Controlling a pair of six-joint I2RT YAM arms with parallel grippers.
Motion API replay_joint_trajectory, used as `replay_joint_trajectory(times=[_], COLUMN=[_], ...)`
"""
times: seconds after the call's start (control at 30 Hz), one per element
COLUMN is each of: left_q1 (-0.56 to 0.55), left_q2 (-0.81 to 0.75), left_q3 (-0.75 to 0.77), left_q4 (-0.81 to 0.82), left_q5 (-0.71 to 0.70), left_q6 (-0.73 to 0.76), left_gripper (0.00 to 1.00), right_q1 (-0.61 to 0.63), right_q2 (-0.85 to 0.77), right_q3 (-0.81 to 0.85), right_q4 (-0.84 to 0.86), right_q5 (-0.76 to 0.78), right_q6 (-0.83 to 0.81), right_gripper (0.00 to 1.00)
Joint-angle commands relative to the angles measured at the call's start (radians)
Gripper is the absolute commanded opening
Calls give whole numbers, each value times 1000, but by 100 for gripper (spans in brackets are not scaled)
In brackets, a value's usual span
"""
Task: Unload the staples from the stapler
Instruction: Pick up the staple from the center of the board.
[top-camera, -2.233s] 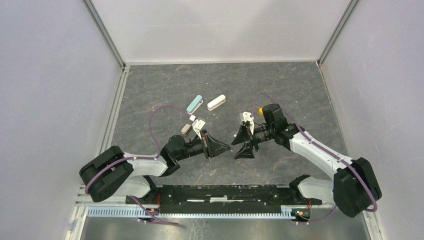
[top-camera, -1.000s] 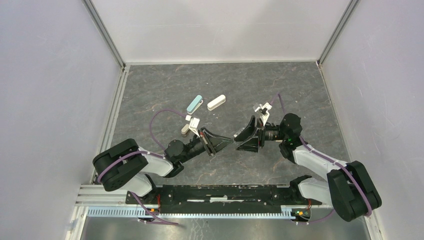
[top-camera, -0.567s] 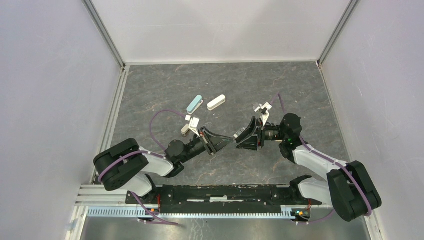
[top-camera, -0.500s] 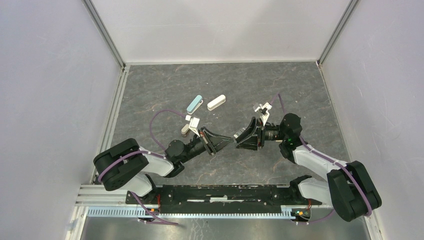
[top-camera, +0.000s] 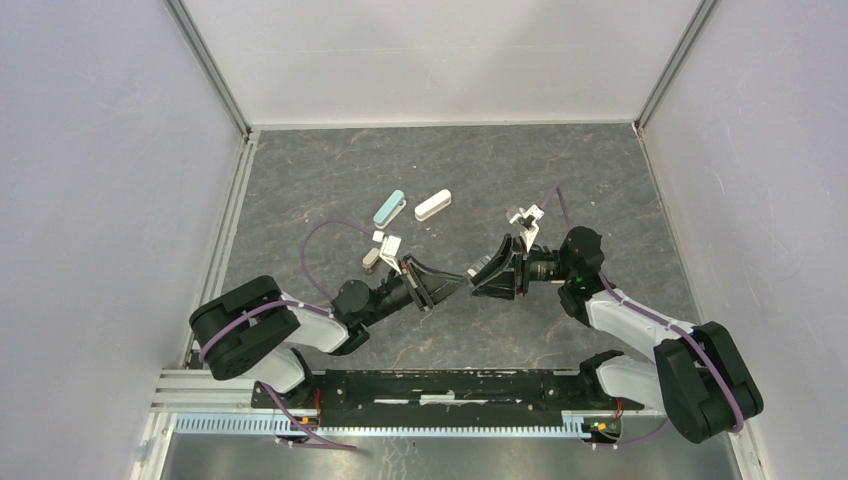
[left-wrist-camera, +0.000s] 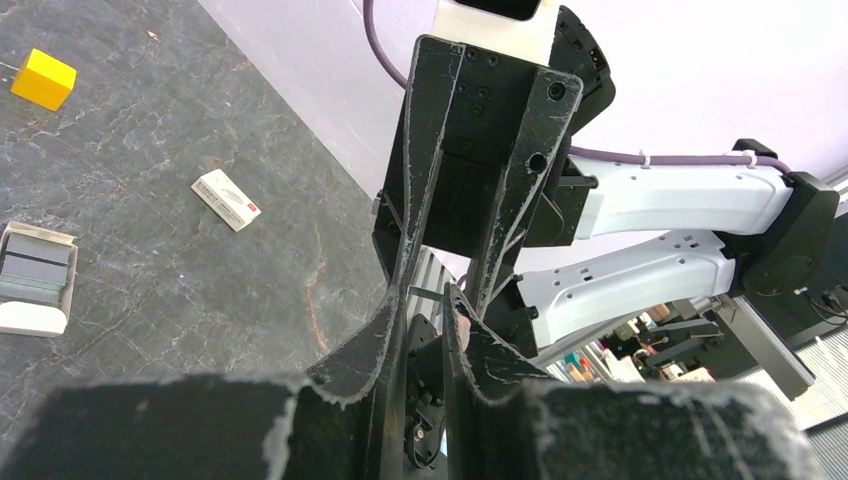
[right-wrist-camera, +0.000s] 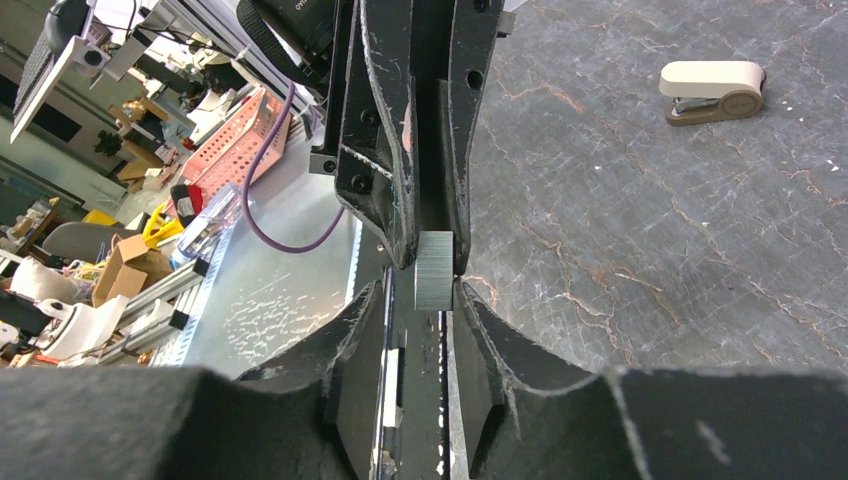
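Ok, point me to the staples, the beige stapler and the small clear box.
staples (right-wrist-camera: 435, 270): right wrist view, middle of the ribbed grey face.
beige stapler (right-wrist-camera: 712, 80): right wrist view, its cream top cover.
small clear box (left-wrist-camera: 30, 318): left wrist view, its near white wall.

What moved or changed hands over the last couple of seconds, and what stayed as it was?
The right claw swung round to meet the left claw tip to tip, and its jaws narrowed around the staples; a firm grip is unclear. The left claw, shut on the staples, edged toward it. The teal item and white item stayed put.
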Motion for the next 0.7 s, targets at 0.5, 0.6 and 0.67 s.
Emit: replay_joint_trajectory(times=[0.5,0.6,0.67], left_q1=[-7,-4,6], left_q2=[-17,-51,-99], left_q3=[5,-19,-49], left_q4=[65,60,30], left_q5=[-26,-41,-58], left_q6=[-23,-8,0], left_gripper=[36,50,58], right_q1=[-4,-3,-4], right_q2=[-12,-32,-47], right_q3=[45,69,102], right_q4=[-96,-230,-371], right_q5=[17,42,75], right_q6=[-114,-230,-355], right_gripper=[15,15,15])
